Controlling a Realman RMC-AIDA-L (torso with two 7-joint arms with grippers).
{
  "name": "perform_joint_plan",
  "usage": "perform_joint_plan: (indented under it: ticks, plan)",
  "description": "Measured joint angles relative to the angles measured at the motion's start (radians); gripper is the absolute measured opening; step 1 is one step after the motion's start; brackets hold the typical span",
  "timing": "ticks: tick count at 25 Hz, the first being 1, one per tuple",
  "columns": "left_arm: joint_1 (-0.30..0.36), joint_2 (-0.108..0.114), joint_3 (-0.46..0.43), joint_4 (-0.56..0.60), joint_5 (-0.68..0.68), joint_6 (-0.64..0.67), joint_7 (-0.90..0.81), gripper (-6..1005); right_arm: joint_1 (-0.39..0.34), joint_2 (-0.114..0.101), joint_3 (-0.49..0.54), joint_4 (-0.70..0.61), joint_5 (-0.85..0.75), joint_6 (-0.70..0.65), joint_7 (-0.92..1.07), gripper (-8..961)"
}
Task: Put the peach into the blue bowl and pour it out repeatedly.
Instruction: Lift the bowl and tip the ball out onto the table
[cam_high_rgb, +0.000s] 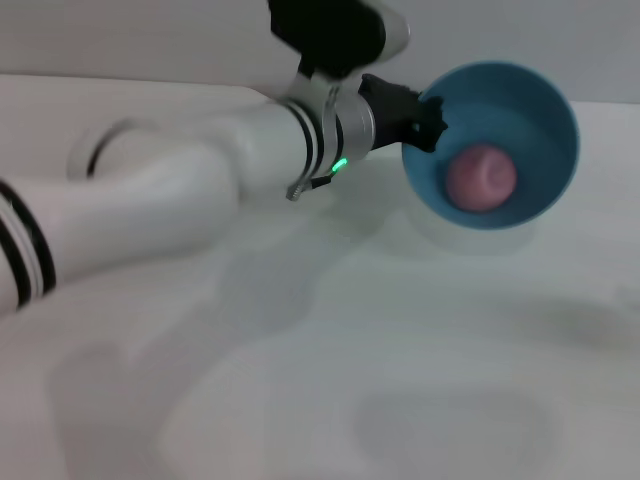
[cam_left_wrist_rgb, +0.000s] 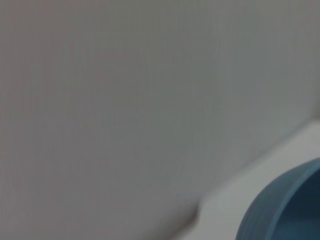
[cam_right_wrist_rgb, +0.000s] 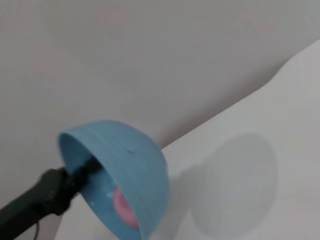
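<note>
Blue bowl (cam_high_rgb: 530, 120) tipped, mouth toward camera

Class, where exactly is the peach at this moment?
In the head view the peach lies inside the tilted blue bowl, right of centre, which the left gripper holds by its rim above the white table.

My left jaws pinch the rim of the blue bowl (cam_high_rgb: 520, 120), lifted off the desk and tipped steeply so its glossy sky-blue inside faces the head camera. The peach (cam_high_rgb: 481, 177), round, dusty pink and matte, rests inside against the bowl's lower wall, near the rim.
</note>
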Motion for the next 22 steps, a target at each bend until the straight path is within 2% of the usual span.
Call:
perform_joint_plan:
  ticks: [4,7,10,15,19,22]
  plan:
    - [0.021,-0.002,0.195,-0.068,0.004,-0.311,0.004,-2,-0.004,-0.003,0.061,-0.01,-0.035,0.001,0.021,379]
    - [0.022,-0.005,0.331,-0.126,0.008,-0.473,0.043,-2,-0.004,-0.005,0.093,-0.023,-0.062,0.003,0.043,378]
    - [0.023,-0.006,0.42,-0.152,0.005,-0.573,0.12,-2,-0.004,-0.007,0.097,-0.029,-0.067,0.004,0.049,377]
    - [0.039,-0.006,0.484,-0.174,0.002,-0.683,0.357,-1,-0.003,-0.013,0.099,-0.031,-0.073,0.004,0.054,378]
    - [0.047,-0.006,0.489,-0.179,0.001,-0.708,0.505,-1,-0.002,-0.013,0.1,-0.031,-0.074,0.005,0.054,379]
    - [0.048,-0.006,0.49,-0.184,0.001,-0.722,0.548,-2,-0.001,-0.013,0.1,-0.031,-0.074,0.004,0.054,380]
